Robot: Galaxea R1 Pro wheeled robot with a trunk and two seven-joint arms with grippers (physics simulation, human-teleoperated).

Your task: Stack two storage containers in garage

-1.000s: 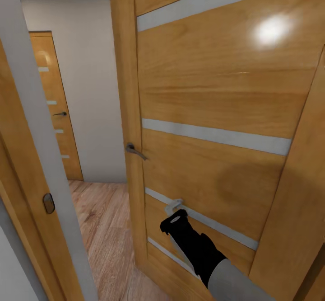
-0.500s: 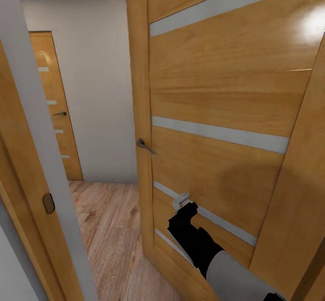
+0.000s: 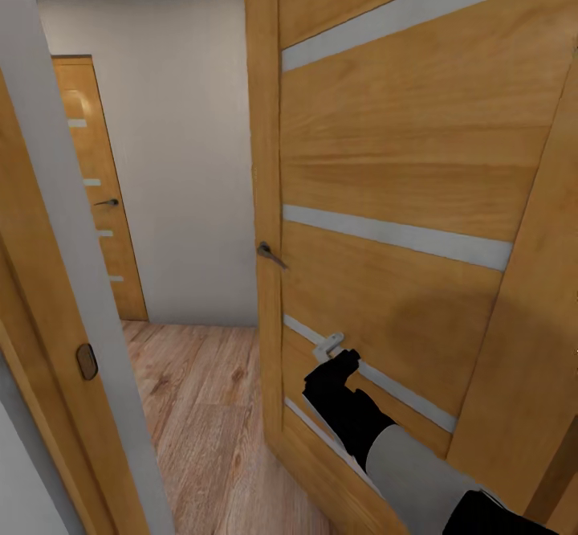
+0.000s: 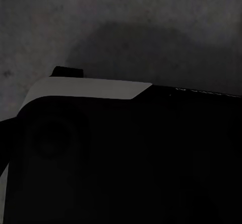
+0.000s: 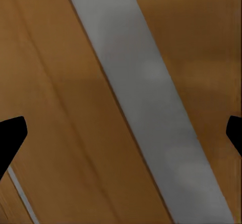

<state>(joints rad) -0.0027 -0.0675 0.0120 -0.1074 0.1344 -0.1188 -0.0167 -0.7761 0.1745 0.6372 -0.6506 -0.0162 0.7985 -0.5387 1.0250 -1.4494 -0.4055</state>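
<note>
No brand, label or writing is legible on any surface. The right gripper (image 3: 331, 348) is pressed against the wooden door (image 3: 401, 157) at a lower frosted strip (image 3: 377, 382), and the right wrist view shows its two black fingertips (image 5: 11, 133) spread wide with only door panel between them, holding nothing; the left claw's state cannot be told from the dark left wrist view. Compared with the earlier frames, the door edge and its handle (image 3: 270, 255) sit farther right, exposing more of the plank floor (image 3: 201, 406) and white wall (image 3: 177, 157); the far door (image 3: 92, 189) is unchanged, and the storage containers are out of view.
</note>
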